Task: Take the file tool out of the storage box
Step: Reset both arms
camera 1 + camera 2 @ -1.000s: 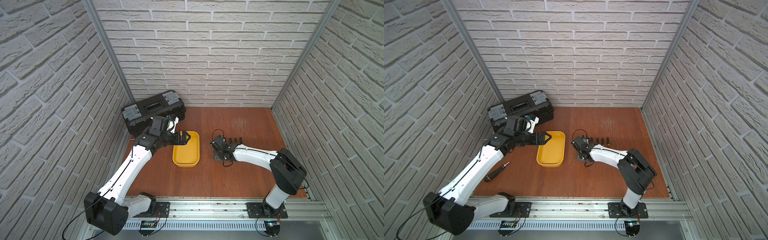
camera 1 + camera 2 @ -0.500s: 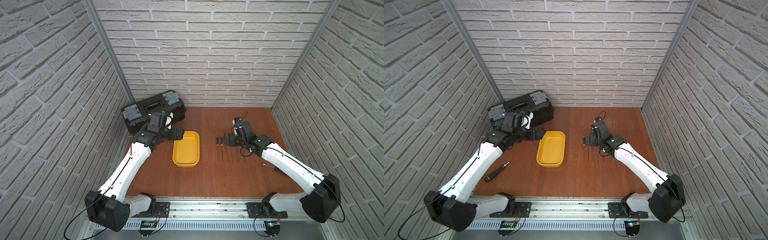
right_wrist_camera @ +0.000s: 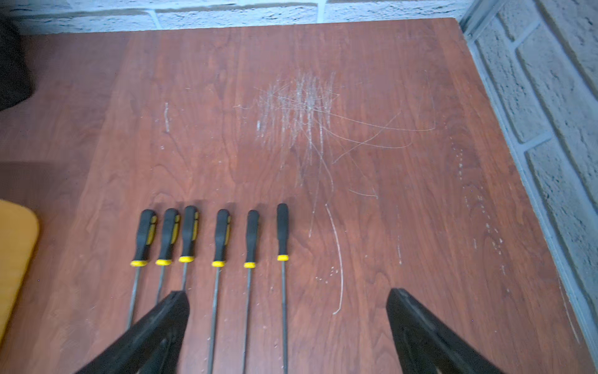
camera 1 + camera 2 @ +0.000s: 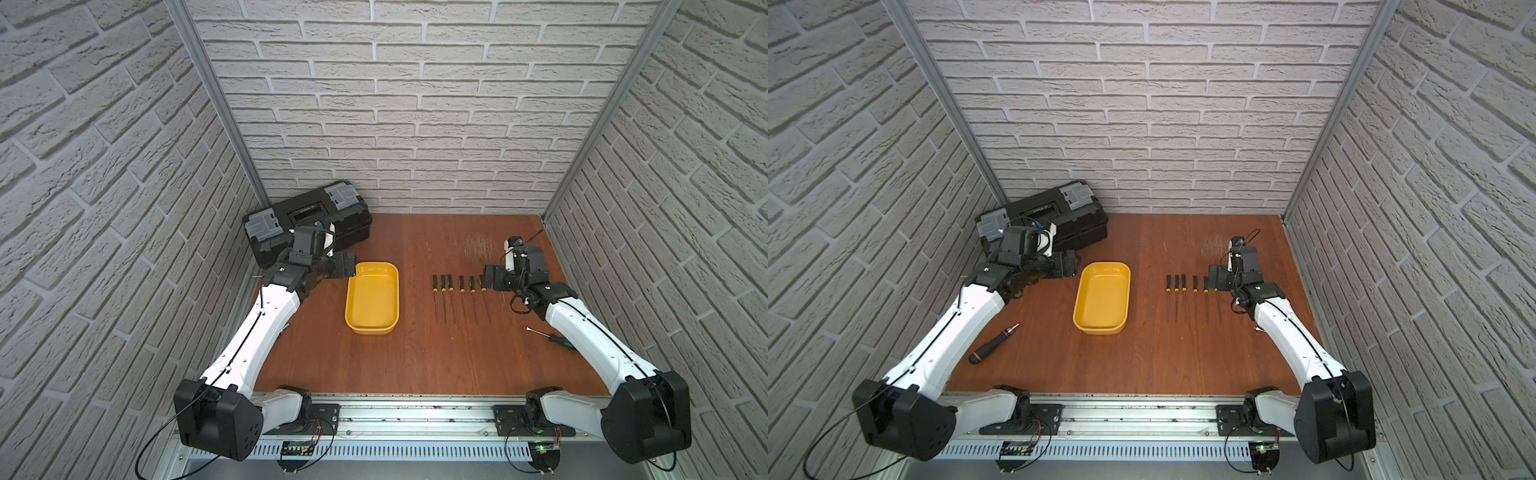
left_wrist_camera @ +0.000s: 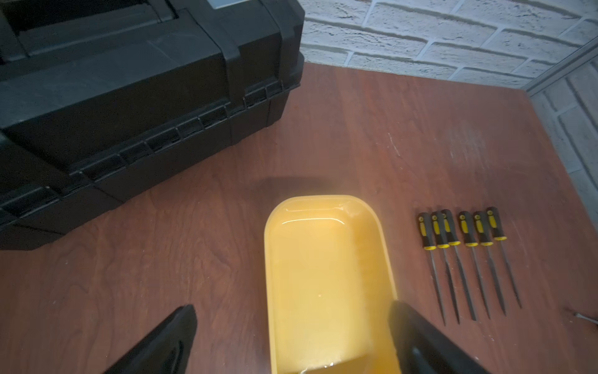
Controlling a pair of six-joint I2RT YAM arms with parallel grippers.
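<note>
The yellow storage box [image 4: 372, 299] [image 4: 1101, 299] [image 5: 323, 275] lies in the middle of the table with nothing inside it. To its right, several file tools [image 4: 461, 291] [image 4: 1194, 291] [image 5: 469, 233] [image 3: 220, 239] with black-and-yellow handles lie side by side on the wood. My left gripper [image 4: 348, 266] [image 4: 1070, 266] [image 5: 293, 309] hangs open over the box's far left corner, holding nothing. Over the rightmost file [image 3: 282, 233] my right gripper [image 4: 490, 279] [image 4: 1217, 279] [image 3: 287, 294] is open and empty, and that file lies on the table well below its fingers.
A black toolbox [image 4: 307, 220] [image 4: 1042, 216] [image 5: 129, 97] with grey latches stands in the back left corner, just behind my left gripper. A black-handled screwdriver [image 4: 992, 345] lies front left, and another screwdriver [image 4: 555, 337] lies beside my right arm. Brick walls close in three sides.
My right gripper has opened and swung right, from beside the box to over the right end of the file row. My left gripper has drawn back from the box toward the toolbox.
</note>
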